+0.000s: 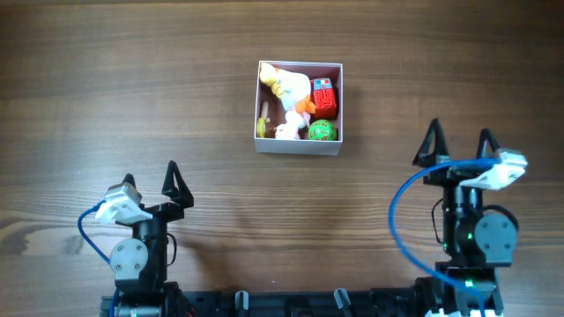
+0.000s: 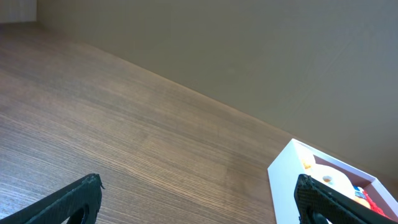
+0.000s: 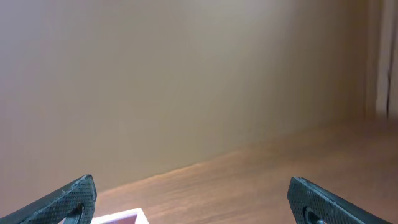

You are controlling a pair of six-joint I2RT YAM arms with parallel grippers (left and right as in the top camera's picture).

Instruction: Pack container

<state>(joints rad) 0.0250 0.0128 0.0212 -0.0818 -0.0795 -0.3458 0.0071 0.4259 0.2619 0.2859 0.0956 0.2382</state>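
Left gripper (image 1: 150,178) spread, empty; right gripper (image 1: 459,134) same. Toys (image 1: 300,92) all inside container (image 1: 298,147), prob. done. Best to park well clear, no nudging walls.

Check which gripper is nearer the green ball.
Right. Right gripper is right of the green ball, about level; left gripper is farther, left and toward the robot.

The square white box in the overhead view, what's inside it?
Inside the square white-walled box: a yellow-and-white toy, a red block toy, a green ball, an orange piece and a small white toy. They are piled together, so whatever lies beneath them is hidden.
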